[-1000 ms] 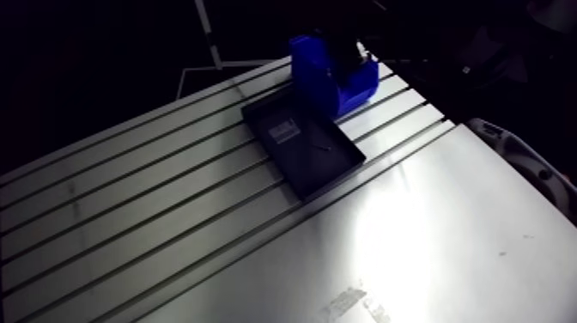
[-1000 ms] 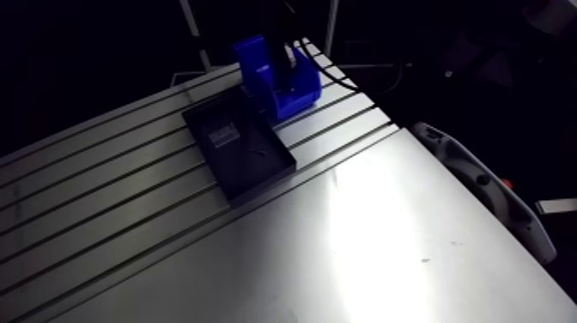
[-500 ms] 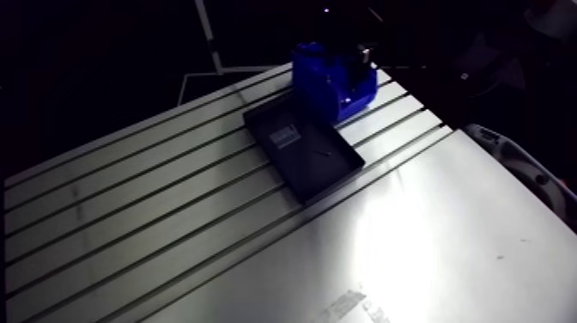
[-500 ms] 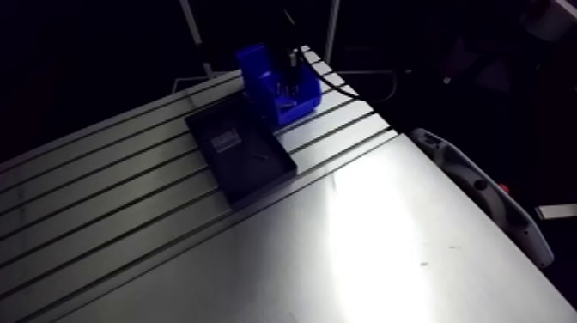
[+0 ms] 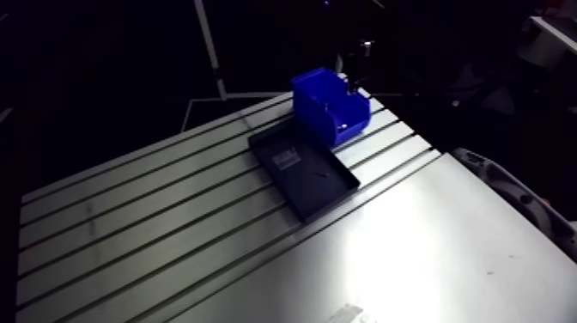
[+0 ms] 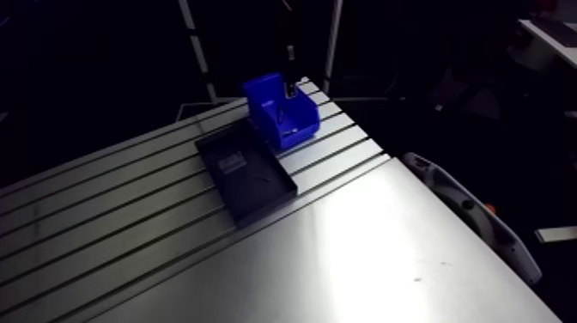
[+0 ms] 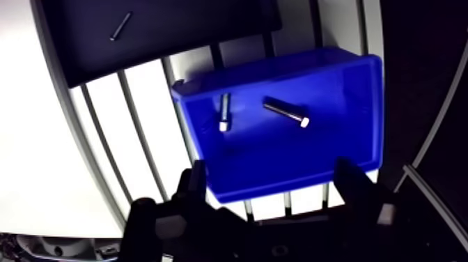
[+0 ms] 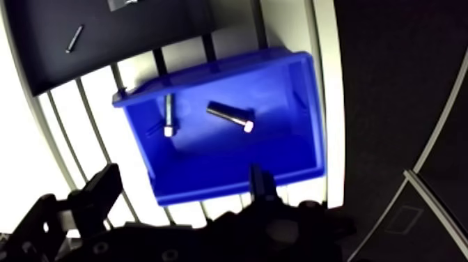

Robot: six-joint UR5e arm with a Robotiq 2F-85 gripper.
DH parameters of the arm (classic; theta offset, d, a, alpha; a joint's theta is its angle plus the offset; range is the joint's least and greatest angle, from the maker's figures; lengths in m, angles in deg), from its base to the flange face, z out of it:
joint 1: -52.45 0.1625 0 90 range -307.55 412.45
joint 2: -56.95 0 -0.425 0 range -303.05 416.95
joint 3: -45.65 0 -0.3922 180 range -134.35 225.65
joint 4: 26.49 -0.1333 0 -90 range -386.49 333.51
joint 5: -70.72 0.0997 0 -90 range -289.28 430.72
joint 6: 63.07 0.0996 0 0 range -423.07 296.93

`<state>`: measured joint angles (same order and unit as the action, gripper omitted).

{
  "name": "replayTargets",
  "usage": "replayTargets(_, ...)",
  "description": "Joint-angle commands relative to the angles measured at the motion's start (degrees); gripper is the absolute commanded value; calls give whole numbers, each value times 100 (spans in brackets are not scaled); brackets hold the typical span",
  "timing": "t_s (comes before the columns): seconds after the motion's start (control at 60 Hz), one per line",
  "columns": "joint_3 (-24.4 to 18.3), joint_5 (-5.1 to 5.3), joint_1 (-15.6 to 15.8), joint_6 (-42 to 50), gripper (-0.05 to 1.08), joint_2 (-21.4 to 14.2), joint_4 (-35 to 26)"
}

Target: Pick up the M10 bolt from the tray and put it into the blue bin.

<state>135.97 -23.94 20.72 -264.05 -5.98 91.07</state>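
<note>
In the wrist view my gripper point(image 7: 271, 174) stands open above the blue bin point(image 7: 278, 160), with nothing between its fingers. A silver bolt point(image 7: 285, 111) lies on the bin's floor. A second bolt point(image 7: 223, 113) rests by the bin's wall on the tray side. Beyond the bin lies the black tray point(image 7: 174, 28), which holds one small dark screw point(image 7: 120, 26). The arm view shows the bin point(image 5: 331, 107) at the far end of the tray point(image 5: 302, 172). There the gripper is too dark to make out.
A white label point(image 5: 286, 159) sits on the tray's floor. Bin and tray stand on the slotted table point(image 5: 154, 232); a smooth metal plate point(image 5: 412, 258) covers its near right part. The table's edge runs just past the bin, and a grey curved part point(image 5: 515, 193) lies off its right side.
The gripper, which was low in the bin earlier, has lifted out and left the bin's inside in view. The arm view has shifted with the arm; tray and bin stay put.
</note>
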Motion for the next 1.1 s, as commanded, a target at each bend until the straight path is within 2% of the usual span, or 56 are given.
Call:
replayTargets(0.017,-545,56,33,469,1,-469,-1260)
replayTargets(0.133,-732,116,76,938,1,-664,-1681)
replayTargets(0.317,-959,110,222,1718,1,-849,-2115)
replayTargets(0.417,-1127,118,344,2464,1,-991,-2249)
replayTargets(0.567,-1256,236,502,3602,1,-1167,-2379)
replayTargets(0.65,-1284,226,838,4952,1,-1334,-2490)
replayTargets(0.7,-1285,225,964,5444,1,-1380,-2577)
replayTargets(0.867,-1285,268,1222,6571,1,-1486,-2772)
replayTargets(1.017,-1311,260,1517,7695,1,-1532,-2853)
replayTargets(1.1,-1311,242,1782,8435,1,-1534,-3001)
